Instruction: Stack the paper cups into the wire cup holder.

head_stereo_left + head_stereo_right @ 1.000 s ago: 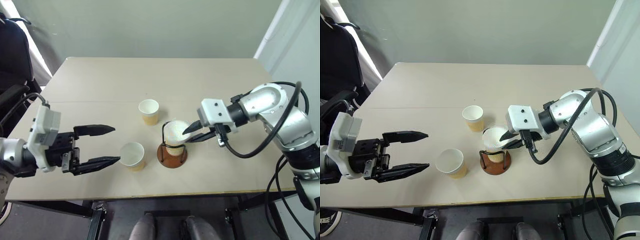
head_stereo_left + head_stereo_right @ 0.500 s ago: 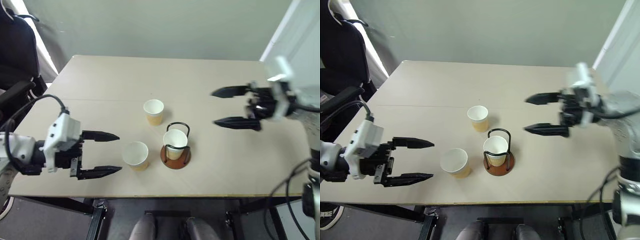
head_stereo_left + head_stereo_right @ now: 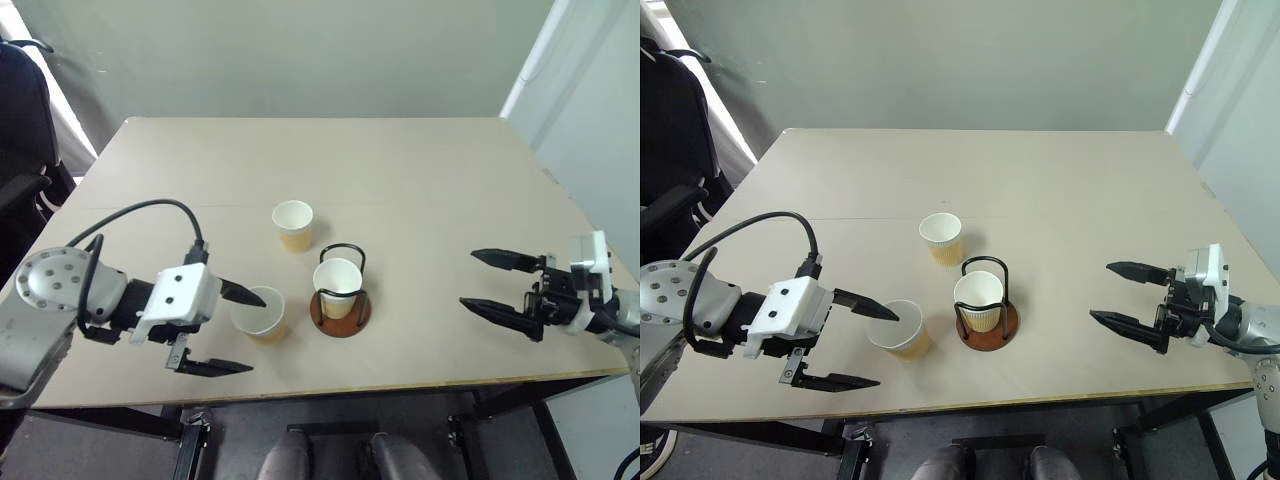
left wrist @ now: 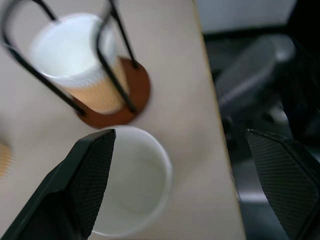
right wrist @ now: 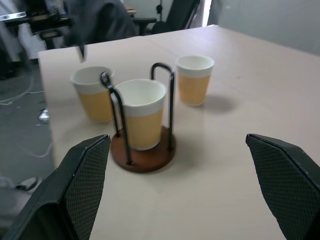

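— Beige tabletop (image 3: pixel 420 190) against a pale green wall; what do we have on it?

— We see the wire cup holder (image 3: pixel 340 310) near the front middle, with one paper cup (image 3: pixel 337 286) standing upright inside its black loops on the reddish-brown base.

— And the other cups?

— A second cup (image 3: pixel 293 225) stands upright just behind the holder and a little to its left, apart from it. A third cup (image 3: pixel 258 314) stands upright just beside the holder on its left, near the table's front edge.

— Where do we see the left gripper?

— The left gripper (image 3: pixel 235 331) is at the third cup with its fingers spread wide. One finger reaches over the cup's rim; the other hangs nearer the table's front edge. We cannot tell whether either touches the cup.

— And the right one?

— The right gripper (image 3: pixel 482 281) hangs over the table's right side, well apart from the holder, fingers wide and holding nothing, pointing toward the cups.
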Available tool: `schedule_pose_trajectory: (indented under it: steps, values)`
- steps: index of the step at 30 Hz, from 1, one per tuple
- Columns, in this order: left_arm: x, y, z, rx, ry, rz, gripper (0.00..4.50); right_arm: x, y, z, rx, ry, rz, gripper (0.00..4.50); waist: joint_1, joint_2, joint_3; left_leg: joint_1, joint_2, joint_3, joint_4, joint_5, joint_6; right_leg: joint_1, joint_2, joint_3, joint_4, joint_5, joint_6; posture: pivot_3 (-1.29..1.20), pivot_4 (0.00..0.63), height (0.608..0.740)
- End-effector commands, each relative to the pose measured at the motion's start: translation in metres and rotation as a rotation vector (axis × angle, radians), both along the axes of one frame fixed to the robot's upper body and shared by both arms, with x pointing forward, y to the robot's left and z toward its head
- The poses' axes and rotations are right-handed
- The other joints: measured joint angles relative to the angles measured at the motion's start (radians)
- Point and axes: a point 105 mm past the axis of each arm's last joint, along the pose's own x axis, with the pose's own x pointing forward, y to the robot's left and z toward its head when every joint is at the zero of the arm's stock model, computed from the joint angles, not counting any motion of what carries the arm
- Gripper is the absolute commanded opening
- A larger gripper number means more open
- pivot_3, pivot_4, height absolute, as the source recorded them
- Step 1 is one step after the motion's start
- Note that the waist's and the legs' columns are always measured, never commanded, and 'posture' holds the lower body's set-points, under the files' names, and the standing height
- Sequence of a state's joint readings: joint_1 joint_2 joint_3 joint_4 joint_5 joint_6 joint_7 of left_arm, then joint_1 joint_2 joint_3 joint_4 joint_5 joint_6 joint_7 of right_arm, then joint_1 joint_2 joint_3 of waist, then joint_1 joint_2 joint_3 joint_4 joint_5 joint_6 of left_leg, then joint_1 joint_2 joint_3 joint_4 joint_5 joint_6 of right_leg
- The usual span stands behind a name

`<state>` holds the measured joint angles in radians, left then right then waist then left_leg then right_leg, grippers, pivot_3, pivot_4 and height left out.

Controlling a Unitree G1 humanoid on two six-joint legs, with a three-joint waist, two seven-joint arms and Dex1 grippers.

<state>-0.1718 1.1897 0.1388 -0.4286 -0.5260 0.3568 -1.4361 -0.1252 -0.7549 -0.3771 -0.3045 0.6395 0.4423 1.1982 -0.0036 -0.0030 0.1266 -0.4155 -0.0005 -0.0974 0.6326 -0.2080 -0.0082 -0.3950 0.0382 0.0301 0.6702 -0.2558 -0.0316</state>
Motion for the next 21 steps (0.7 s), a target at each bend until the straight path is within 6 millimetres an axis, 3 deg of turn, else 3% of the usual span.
schedule_pose_trajectory:
  steps: [1,11,14,21]
  values:
    - [-0.001,0.002,0.002,0.033,-0.016,-0.005,4.50,-0.001,0.000,0.013,-0.019,-0.055,0.000,4.40,0.002,0.000,0.000,0.000,0.000,0.000,0.000,0.000,0.000,0.000,0.000,0.000,0.000,0.000,0.000,0.00,0.150,0.740]
    - [0.010,-0.009,-0.021,0.045,-0.052,-0.018,4.50,0.000,0.003,0.015,-0.018,-0.059,0.002,4.40,0.009,0.000,0.000,-0.004,0.000,-0.001,0.000,-0.004,0.002,0.000,0.000,-0.001,-0.006,0.001,0.002,0.00,0.150,0.740]
    - [0.013,-0.008,-0.026,0.063,-0.069,-0.018,3.88,0.000,0.003,0.015,-0.018,-0.059,-0.003,4.43,0.009,0.000,0.000,-0.004,0.000,0.000,0.000,-0.004,0.002,0.000,0.000,-0.001,-0.007,0.001,0.002,0.00,0.150,0.740]
    - [0.014,-0.007,-0.026,0.062,-0.075,-0.033,1.46,0.001,0.002,0.014,-0.020,-0.056,-0.009,4.43,0.009,0.000,0.000,-0.004,0.000,0.000,0.000,-0.005,0.002,0.000,0.000,-0.001,-0.007,0.002,0.002,0.00,0.150,0.740]
